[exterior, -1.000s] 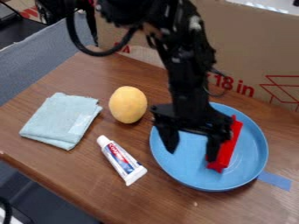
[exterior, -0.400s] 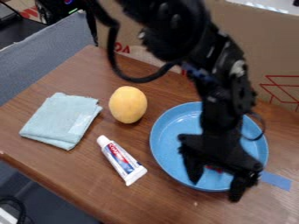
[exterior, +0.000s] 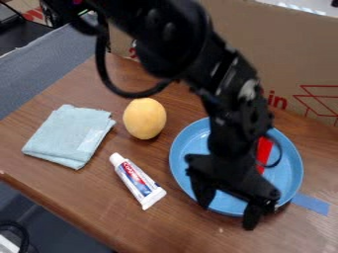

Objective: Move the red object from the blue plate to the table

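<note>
Hanging low over the near rim of the blue plate (exterior: pixel 193 143), claw (exterior: pixel 224 203) spread wide and holding nothing, having shifted left since the earlier frame, now uncovering part of the red object (exterior: pixel 263 153) lying inside the plate's right side, everything else on the surface (exterior: pixel 79 183) staying put.

A single black robot arm (exterior: pixel 199 59) reaches in from the upper left and bends sharply downward at its wrist. Its gripper (exterior: pixel 227 205) points almost straight down, low in the lower right of the view. The two dark fingers (exterior: pixel 205 195) are spread wide apart with nothing between them. A black cable loops beside the upper arm.
</note>
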